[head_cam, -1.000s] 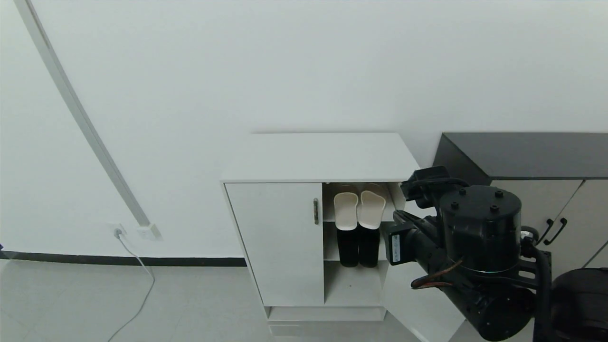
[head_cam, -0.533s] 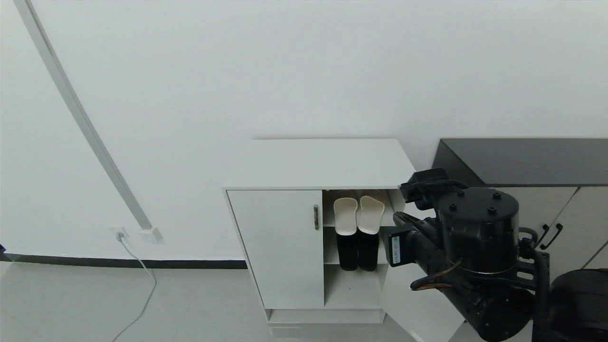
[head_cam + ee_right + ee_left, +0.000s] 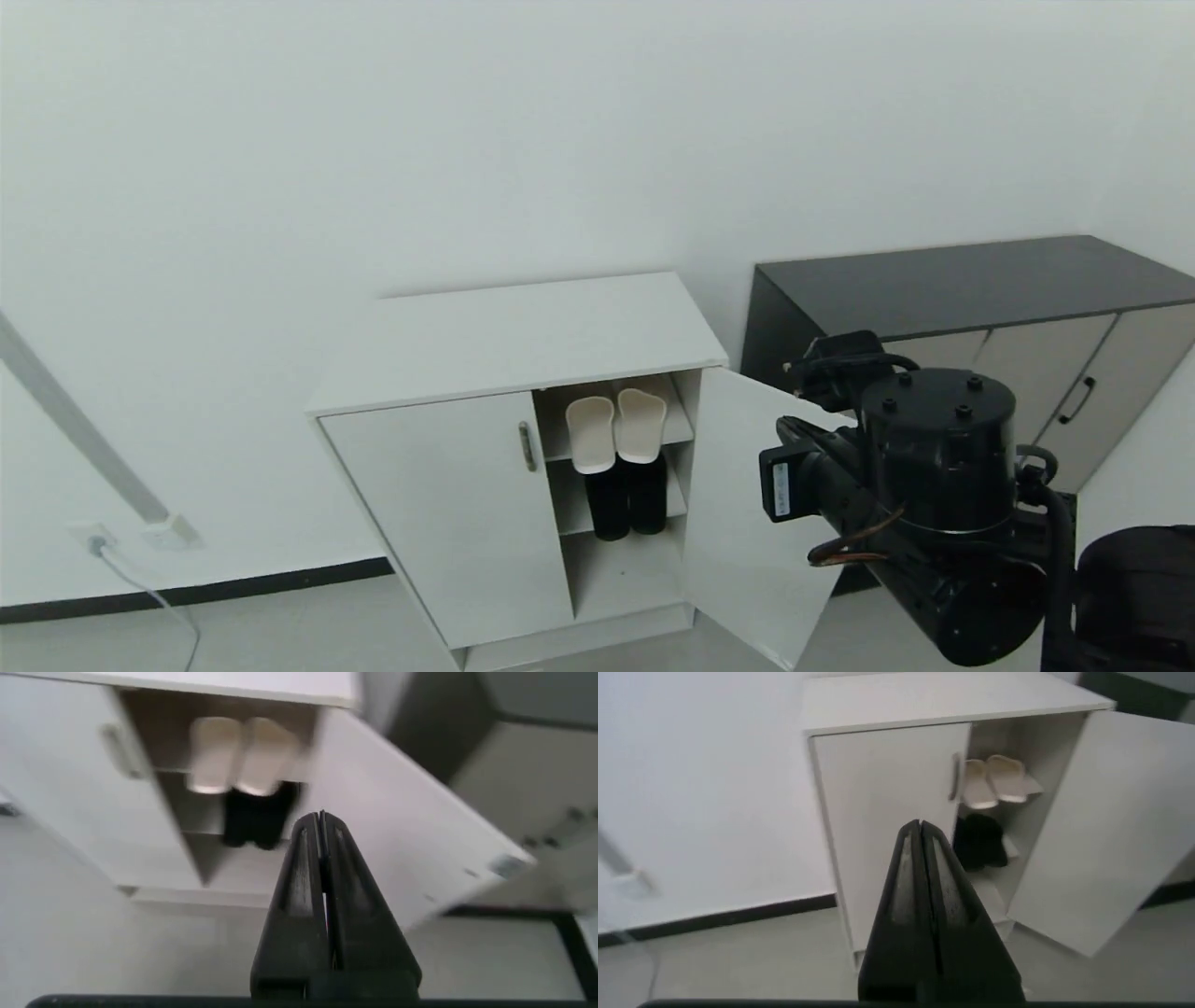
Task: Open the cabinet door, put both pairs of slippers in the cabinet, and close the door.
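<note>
Right wrist view — white slippers (image 3: 238,754) beyond claw (image 3: 322,817).

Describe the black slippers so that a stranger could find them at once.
Look at the white cabinet against the wall, with its right door open. On the lower shelf stand the black slippers, directly below the cream slippers, the only dark things inside.

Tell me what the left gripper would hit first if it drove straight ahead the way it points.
Probably the closed white left door of the white cabinet: the shut left gripper aims at that panel, beside its metal handle. Nothing shows between, though depth is unclear.
</note>
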Available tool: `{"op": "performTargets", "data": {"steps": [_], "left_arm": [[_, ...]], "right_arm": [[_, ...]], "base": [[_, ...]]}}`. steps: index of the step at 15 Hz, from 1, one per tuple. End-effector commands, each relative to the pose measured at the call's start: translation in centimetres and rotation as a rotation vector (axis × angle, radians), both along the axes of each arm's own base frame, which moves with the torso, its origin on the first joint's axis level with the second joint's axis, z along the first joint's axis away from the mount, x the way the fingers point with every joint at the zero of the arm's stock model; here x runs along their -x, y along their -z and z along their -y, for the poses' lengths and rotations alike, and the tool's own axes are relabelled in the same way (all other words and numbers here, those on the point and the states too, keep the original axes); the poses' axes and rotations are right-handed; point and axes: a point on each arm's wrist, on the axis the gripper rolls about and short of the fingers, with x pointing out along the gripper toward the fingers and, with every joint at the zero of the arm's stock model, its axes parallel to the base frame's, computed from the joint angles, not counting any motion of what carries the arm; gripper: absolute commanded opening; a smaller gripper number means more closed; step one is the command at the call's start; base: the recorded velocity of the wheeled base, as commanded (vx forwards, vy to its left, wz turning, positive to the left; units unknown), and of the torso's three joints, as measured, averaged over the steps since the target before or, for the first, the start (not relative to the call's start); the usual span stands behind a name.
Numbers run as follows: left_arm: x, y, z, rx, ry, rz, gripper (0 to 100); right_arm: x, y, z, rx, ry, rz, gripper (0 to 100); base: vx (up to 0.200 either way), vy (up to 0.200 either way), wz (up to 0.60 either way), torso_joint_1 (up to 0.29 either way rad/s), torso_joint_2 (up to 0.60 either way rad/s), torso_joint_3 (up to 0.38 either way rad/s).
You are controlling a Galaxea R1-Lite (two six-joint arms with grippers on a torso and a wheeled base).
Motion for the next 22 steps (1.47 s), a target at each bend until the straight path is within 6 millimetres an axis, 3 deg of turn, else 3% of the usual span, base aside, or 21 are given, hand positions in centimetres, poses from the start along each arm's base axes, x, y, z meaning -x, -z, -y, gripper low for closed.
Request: {"op": "performTargets", "data": {"steps": [1,6,10,13,17,22], "left_arm": [[0.0,0.0,0.0,0.000,-0.001,0.000,0],[0.0,0.0,0.0,0.003,-0.001,-0.002,0],[0.0,0.0,0.0,0.001,-0.002,-0.002,0],[0.0,0.0,0.0,0.003,-0.001,-0.002,0],[0.0,0.0,0.0,0.001,-0.001,-0.002,0],[0.0,0.0,0.0,0.001,-0.001,-0.002,0]], "right_arm": [[-0.9,0.1,0.6,0.003,0.035,-0.002,0],[-4.0,-0.3,2.0,-0.053,0.032,-0.001,0],[-6.9,-0.2,3.1,-0.062,0.110,0.007,0],[-9.4,-0.3,4.2,-0.077,0.129,0.011,0],[-14.4,1.3,5.8,-0.099,0.202,0.001,0],[-18.3,2.8,7.4,-0.115,0.251,-0.003,0]], "base": [[0.000,0.000,0.00,0.000,0.00,0.000],[0.000,0.000,0.00,0.000,0.00,0.000],[-0.200,0.000,0.00,0.002,0.00,0.002],[0.000,0.000,0.00,0.000,0.00,0.000],[0.000,0.000,0.00,0.000,0.00,0.000],[0.000,0.000,0.00,0.000,0.00,0.000]]}}
